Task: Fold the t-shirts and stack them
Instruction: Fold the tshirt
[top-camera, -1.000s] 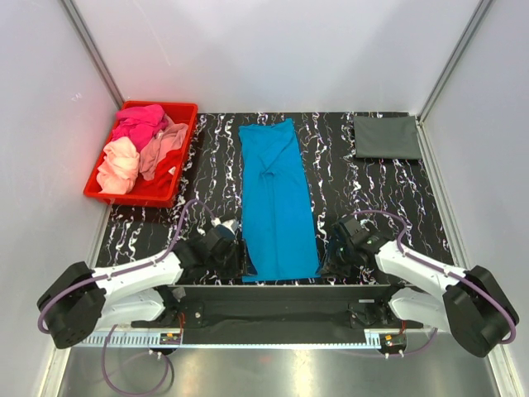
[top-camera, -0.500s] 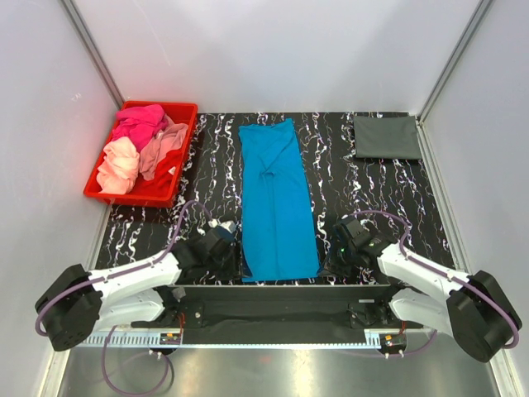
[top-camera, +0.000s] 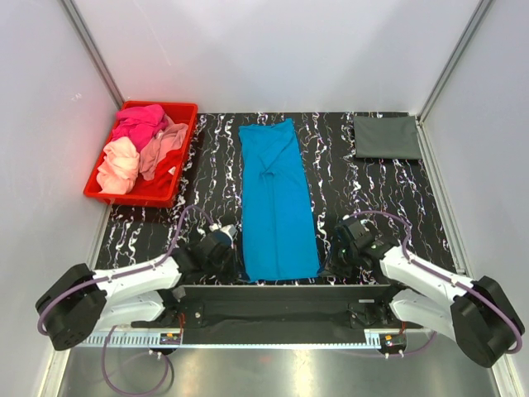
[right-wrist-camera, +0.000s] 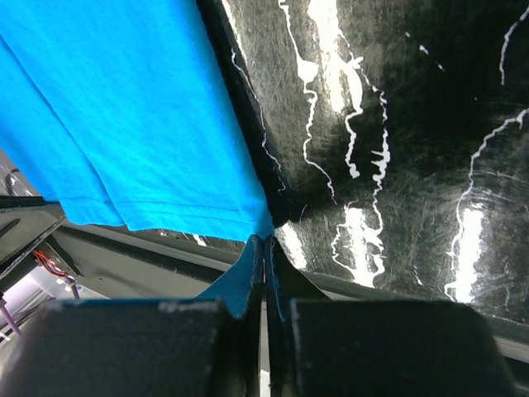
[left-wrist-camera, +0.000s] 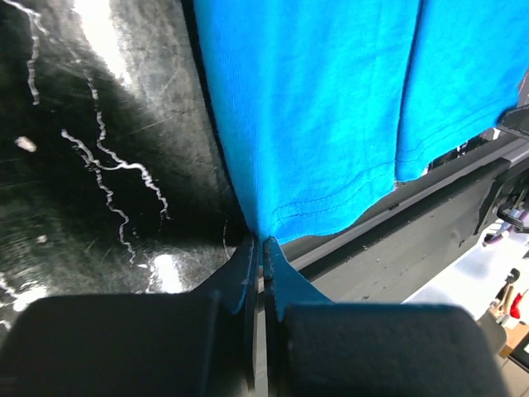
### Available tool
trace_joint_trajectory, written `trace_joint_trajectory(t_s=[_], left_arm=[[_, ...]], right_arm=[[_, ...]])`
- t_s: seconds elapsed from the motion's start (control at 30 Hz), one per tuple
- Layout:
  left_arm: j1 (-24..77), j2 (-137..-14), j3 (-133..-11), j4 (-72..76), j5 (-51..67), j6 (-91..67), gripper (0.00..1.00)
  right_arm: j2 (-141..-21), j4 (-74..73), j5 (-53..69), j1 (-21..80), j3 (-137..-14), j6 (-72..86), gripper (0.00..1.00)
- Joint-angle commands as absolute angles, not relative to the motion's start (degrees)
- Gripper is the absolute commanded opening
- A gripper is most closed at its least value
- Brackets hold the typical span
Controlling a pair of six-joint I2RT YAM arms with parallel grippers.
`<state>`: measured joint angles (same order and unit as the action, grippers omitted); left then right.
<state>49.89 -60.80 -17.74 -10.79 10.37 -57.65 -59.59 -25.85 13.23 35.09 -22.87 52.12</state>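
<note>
- Blue shirt (top-camera: 277, 203) lies as a long strip on the table (top-camera: 364, 190), hem nearest the arms.
- Likely soft, light and floppy; hem corners suit gripping.
- Left gripper (left-wrist-camera: 263, 248) and right gripper (right-wrist-camera: 264, 244) each pinch one corner.

A black, white-veined worktop (top-camera: 364, 190) is seen. A blue t-shirt (top-camera: 277, 198) is laid lengthwise along its middle, a folded dark grey t-shirt (top-camera: 387, 137) is set in the far right corner, and a red bin (top-camera: 157, 198) at the far left.
</note>
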Motion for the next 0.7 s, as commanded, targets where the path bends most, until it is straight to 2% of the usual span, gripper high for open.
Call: trace_joint_trajectory(t_s=[0.0,0.3,0.4,0.67], left_arm=[[50.36,-61.97,-15.73,-15.64,10.02,-56.95,0.0],[52.47,-52.74,-20.83,-31.46,3.78,-58.27,0.0],[52.56,-49.58,-20.39,-25.26,8.78,-59.06,0.0],[50.37,-61.86,-27.24,-23.12,10.72,-52.74,0.0]], right_arm=[[-57.05,-25.92,14.15,35.59,-22.67,52.47,0.0],[-50.63,-34.71,10.9,38.14,-25.31,55.54,0.0],[-50.1,-34.28,11.07,38.58,-25.84,56.07,0.0],[-57.37,-34.97,7.48,38.58,-33.57,50.55,0.0]])
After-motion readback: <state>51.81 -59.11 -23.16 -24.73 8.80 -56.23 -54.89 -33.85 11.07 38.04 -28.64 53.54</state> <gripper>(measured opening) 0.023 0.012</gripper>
